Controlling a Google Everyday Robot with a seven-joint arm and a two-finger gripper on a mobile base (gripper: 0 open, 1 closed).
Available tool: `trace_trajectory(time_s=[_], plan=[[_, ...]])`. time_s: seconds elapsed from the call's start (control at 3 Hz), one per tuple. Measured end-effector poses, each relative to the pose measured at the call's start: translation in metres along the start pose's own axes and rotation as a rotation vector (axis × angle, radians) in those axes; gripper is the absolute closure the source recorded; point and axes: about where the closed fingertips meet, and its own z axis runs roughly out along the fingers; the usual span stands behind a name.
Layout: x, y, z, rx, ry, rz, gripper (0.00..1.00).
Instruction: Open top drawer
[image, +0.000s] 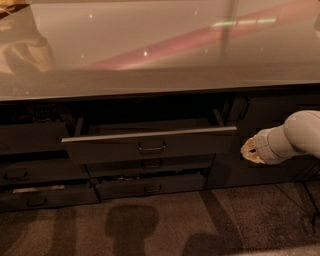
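Observation:
The top drawer (150, 145) is a wide dark grey front with a small bar handle (151, 148) at its middle and a pale metal top edge. It stands pulled out from the cabinet, its dark inside showing behind the edge. My gripper (248, 150) hangs at the end of the pale arm, just right of the drawer's right end and apart from it, holding nothing that I can see.
A glossy countertop (165, 55) overhangs the cabinet. Two narrower drawers (150, 185) sit below the top one, more drawer fronts (35, 175) lie to the left, and a plain door (265, 135) is behind the arm. My other arm and its reflection show at the counter's left.

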Motion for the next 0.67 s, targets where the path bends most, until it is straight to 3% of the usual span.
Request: trace_trajectory(time_s=[0.33, 0.67], plan=[[0.0000, 0.0000, 0.0000, 0.000, 0.000, 0.000, 1.00], [0.0000, -0.0001, 0.0001, 0.000, 0.000, 0.000, 0.81]])
